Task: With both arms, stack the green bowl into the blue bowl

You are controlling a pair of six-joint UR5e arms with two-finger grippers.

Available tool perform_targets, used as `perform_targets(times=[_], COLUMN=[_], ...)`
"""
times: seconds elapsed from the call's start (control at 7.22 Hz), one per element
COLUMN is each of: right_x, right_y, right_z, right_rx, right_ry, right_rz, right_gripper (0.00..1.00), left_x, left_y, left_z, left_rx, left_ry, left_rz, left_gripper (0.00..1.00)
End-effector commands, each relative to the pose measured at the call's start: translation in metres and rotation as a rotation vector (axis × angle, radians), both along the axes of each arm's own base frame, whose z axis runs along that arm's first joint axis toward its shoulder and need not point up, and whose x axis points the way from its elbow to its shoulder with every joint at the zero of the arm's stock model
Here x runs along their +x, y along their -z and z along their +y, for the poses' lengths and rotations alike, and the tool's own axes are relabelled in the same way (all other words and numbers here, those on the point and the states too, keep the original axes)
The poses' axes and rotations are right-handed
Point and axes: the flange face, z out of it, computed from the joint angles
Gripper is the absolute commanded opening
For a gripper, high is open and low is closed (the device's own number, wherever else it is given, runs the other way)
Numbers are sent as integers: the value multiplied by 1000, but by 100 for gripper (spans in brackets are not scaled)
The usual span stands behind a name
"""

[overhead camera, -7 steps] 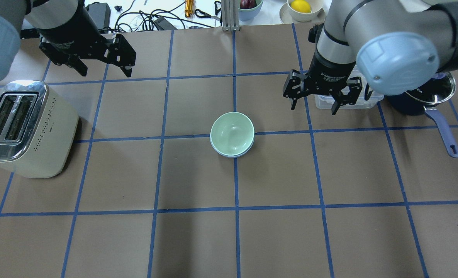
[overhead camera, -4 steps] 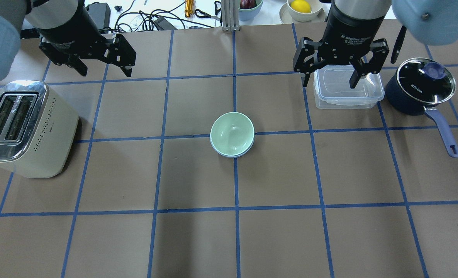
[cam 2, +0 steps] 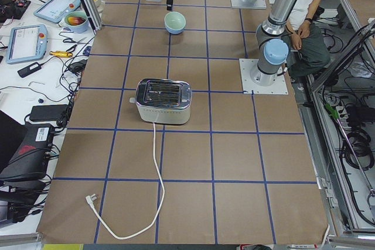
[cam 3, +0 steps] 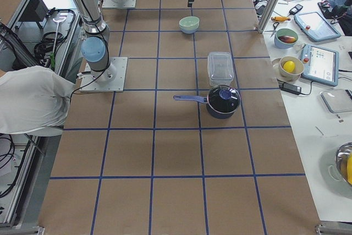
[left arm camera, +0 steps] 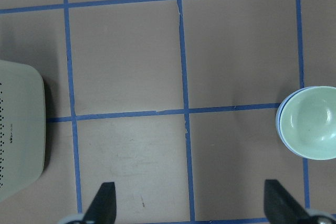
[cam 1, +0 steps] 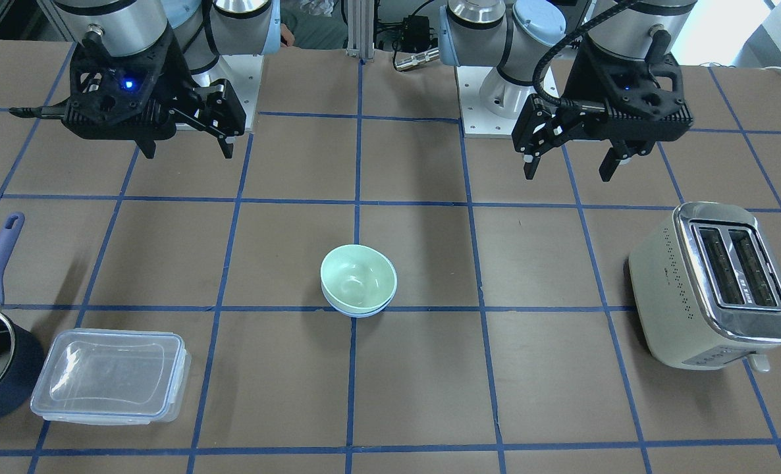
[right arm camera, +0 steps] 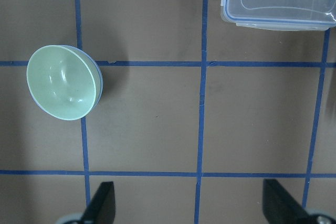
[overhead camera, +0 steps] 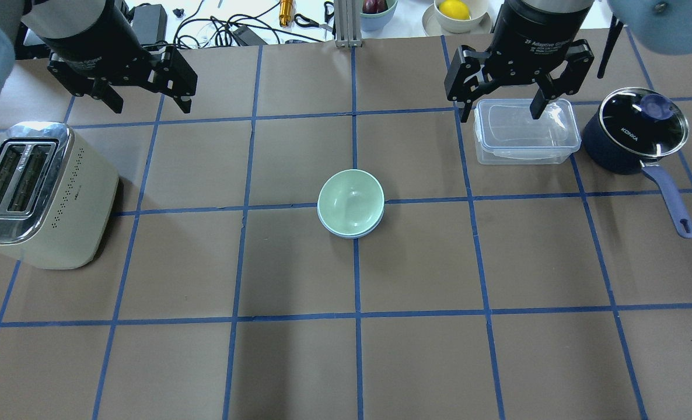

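Centre of the front-facing view, the green bowl [cam 1: 356, 276] sits nested inside the blue bowl [cam 1: 363, 313] on the worktop [cam 1: 430, 395]. Upper right, the left hand [cam 1: 567, 168] hangs released and empty; upper left, so does the right hand [cam 1: 188, 148]. Overhead, the stacked bowls sit mid-frame, a toaster [overhead camera: 42, 192] at left. Each wrist view shows spread fingers [left arm camera: 102, 203] along the bottom edge.

Shiny silver-grey left arm [cam 1: 627, 20] and right arm [cam 1: 114, 23] wearing round light-blue caps [cam 1: 538, 23], black left gripper [cam 1: 567, 172] trailing a black cable [cam 1: 548, 59], black right gripper [cam 1: 188, 153] glowing with a small blue light [cam 1: 127, 84], white writing [overhead camera: 541, 44] showing on it
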Motion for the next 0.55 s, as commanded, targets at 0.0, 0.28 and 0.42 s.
perform_targets(times=[0.0,0.28,0.42], right_x=[-1,-1,-1], right_y=[-5,-5,-5], right_z=[5,6,6], right_rx=[-7,-1,-4], right_ry=[-44,-39,-33], right_rz=[2,3,4], right_gripper=[100,100,100], left_x=[5,3,3], left_y=[0,4,6], left_z=[-1,0,1], left_rx=[7,16,20], left_ry=[-11,-7,-5], left_rz=[5,2,1], left_gripper=[100,100,100])
